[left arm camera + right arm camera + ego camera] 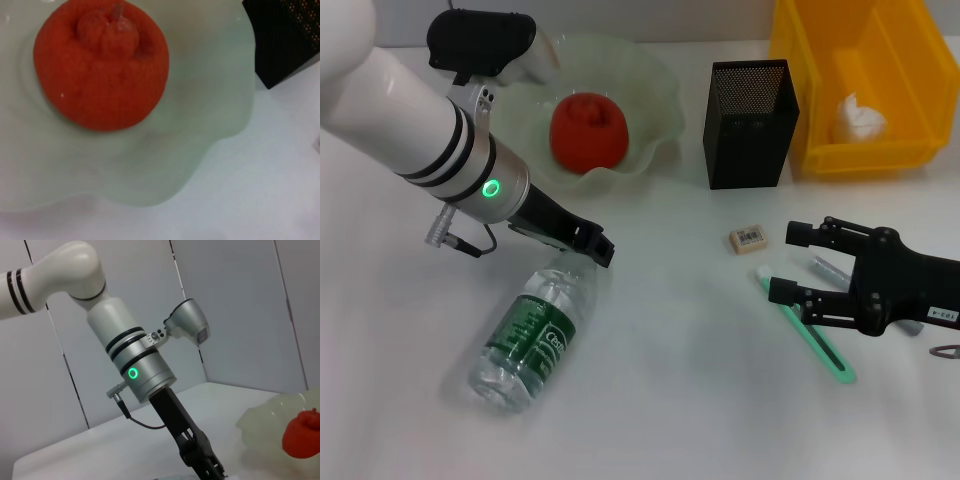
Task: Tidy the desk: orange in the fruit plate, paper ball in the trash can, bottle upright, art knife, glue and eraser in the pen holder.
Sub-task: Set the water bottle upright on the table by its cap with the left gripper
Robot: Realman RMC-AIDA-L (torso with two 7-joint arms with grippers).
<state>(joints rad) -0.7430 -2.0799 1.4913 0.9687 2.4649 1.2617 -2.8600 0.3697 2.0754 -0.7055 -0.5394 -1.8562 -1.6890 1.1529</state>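
The bottle (533, 335) lies on its side, cap toward my left gripper (594, 247), which sits right at its neck. The orange (588, 130) rests in the pale green fruit plate (655, 90); the left wrist view shows the orange (100, 65) and the plate (210, 125) close up. My right gripper (788, 262) is open just above the green art knife (812, 335) and a grey glue stick (825, 268). The eraser (748, 238) lies left of it. The paper ball (857, 120) is in the yellow trash can (910, 60). The black mesh pen holder (750, 122) stands upright.
The pen holder stands between the plate and the trash can at the back. A loop of my right arm's cable shows at the right edge. The right wrist view shows my left arm (135, 365) above the table, with the orange (302, 435) beyond.
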